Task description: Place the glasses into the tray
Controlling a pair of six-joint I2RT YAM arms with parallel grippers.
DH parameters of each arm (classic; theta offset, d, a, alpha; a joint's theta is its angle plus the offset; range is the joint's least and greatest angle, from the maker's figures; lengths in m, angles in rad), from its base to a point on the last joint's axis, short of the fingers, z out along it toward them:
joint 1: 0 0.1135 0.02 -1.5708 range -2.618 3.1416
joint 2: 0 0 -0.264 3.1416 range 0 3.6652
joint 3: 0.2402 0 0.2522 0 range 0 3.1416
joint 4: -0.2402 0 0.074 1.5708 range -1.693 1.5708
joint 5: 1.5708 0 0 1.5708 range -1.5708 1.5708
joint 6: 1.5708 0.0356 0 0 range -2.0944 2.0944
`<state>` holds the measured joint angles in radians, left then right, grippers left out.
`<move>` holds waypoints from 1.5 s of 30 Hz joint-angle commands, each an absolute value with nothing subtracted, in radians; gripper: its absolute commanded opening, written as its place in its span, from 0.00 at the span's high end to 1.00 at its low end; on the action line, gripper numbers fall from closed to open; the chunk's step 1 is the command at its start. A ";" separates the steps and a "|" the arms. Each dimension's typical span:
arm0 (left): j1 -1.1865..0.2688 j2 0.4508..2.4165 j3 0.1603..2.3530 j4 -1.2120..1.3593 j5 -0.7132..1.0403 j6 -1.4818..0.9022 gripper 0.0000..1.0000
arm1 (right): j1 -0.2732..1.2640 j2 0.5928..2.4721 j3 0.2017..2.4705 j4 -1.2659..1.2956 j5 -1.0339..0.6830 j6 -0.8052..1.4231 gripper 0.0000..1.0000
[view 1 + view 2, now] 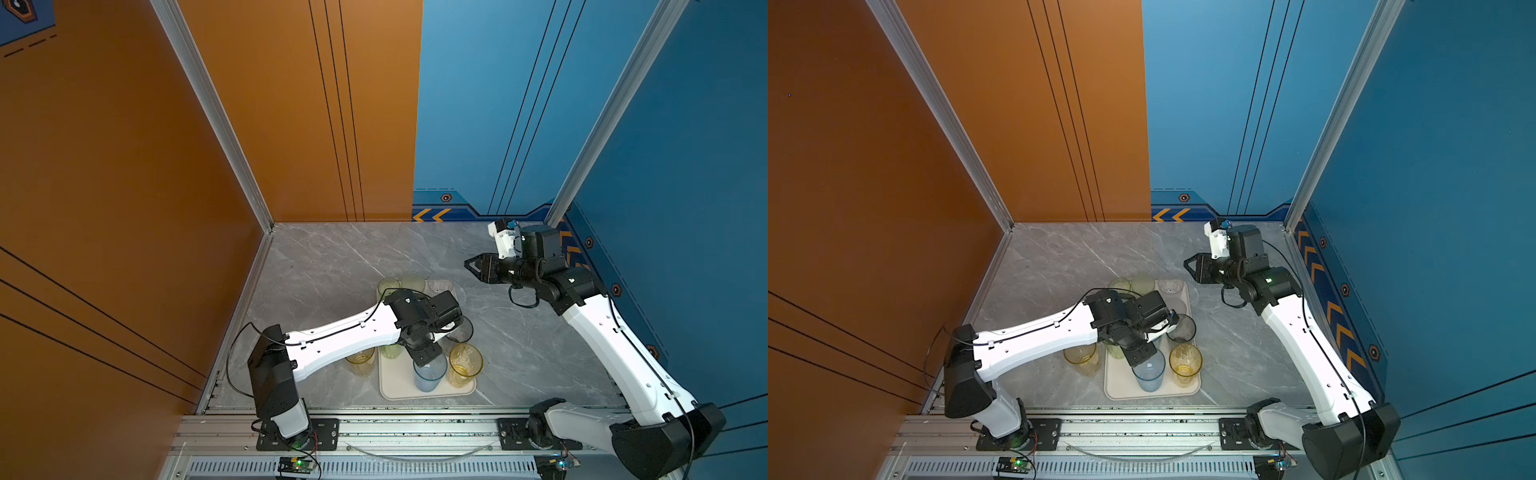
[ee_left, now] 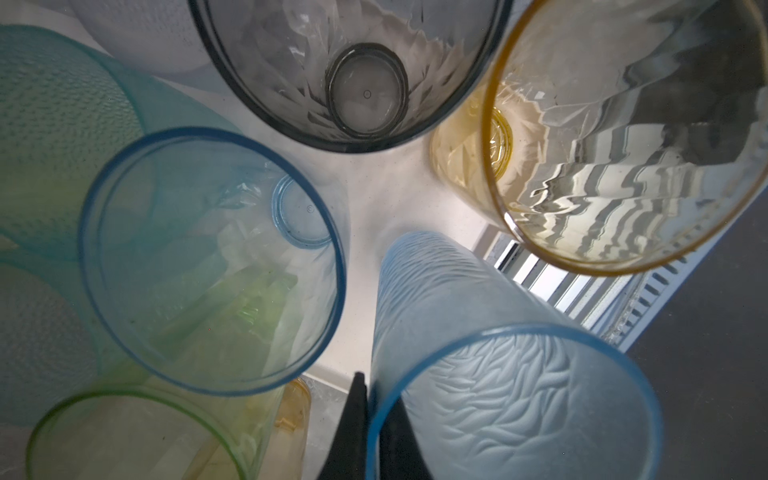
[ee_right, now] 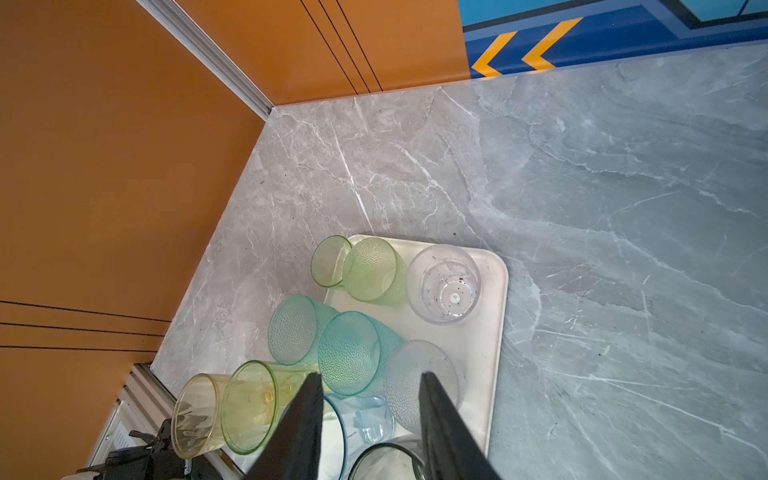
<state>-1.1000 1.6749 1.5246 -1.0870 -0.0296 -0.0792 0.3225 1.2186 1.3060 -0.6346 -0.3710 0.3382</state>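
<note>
Left claw (image 2: 374, 395) pinches the rim wall of a frosted pale-blue wavy-textured tumbler (image 2: 498, 374), one finger inside and one outside. The tumbler is over the near end of the flat cream rectangular tray (image 1: 395, 380), crowded between an amber faceted tumbler (image 1: 464, 365) and a clear blue tumbler (image 2: 212, 257). It is best lowered straight, kept upright and released only once seated. Right claw (image 1: 471, 264), spread and empty, hovers well apart.

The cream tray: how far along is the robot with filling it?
Done: most tumblers, like the clear plastic tumbler and the smoky grey tumbler, stand in the cream-white rectangular tray. In hand: the left gripper pinches the rim of the frosted blue tumbler over the tray. Left: at least the pale yellow tumbler on the grey marble tabletop beside it. The right gripper is open and empty.
</note>
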 commanded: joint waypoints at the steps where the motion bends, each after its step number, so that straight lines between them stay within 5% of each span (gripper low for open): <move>1: -1.089 1.686 1.543 -1.081 -0.057 -0.080 1.00 | 0.330 1.230 1.305 -0.615 -0.393 0.335 0.63; 45: -1.077 1.708 1.463 -1.002 -0.011 -0.092 0.98 | 0.336 1.269 1.313 -0.612 -0.399 0.336 0.63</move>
<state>-1.0855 1.6989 1.4765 -1.0054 -0.0296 -0.0795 0.3275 1.2625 1.3060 -0.6342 -0.3897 0.3382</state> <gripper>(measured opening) 0.076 0.373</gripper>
